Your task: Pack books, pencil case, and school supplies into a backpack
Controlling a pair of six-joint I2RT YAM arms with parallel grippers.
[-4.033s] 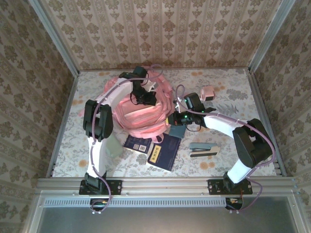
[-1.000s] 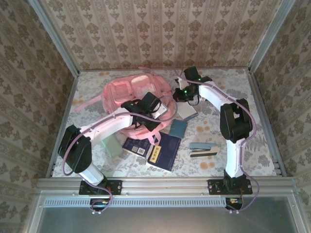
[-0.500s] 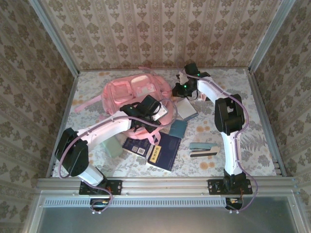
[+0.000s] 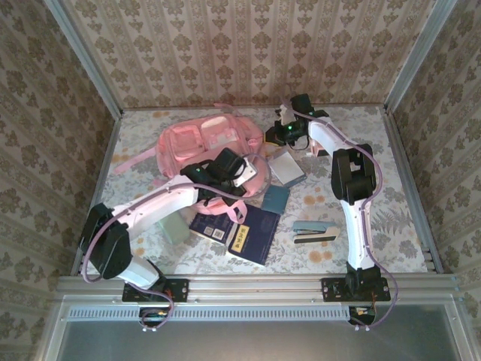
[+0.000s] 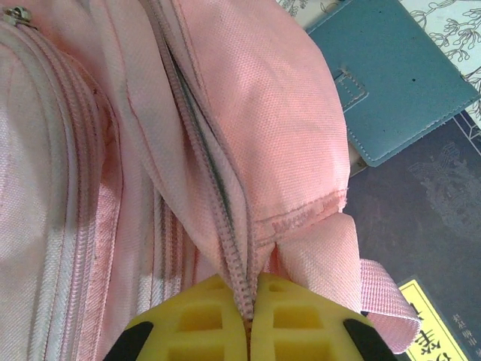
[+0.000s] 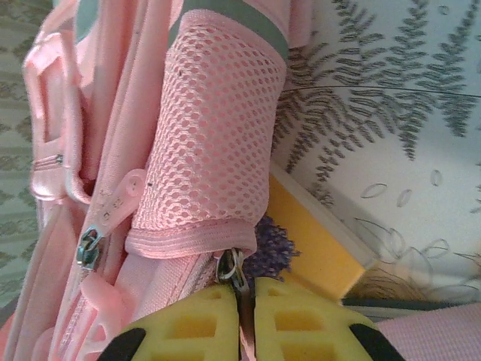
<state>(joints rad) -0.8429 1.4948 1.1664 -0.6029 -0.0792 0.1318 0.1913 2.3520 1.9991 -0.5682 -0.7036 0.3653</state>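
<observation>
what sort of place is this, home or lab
Probably a robot test booth dressed as a room, not a home: wallpapered panels stand in a bare metal frame, and the left arm and right arm are bolted to its rail at a floral tabletop.

The right gripper (image 6: 242,293), yellow jaws together, is pinching a metal zipper pull (image 6: 231,265) under the pink mesh pocket (image 6: 214,128) of the light pink fabric backpack (image 6: 113,150); a yellow book (image 6: 319,244) is lying on the fern-printed worktop (image 6: 391,150).
</observation>
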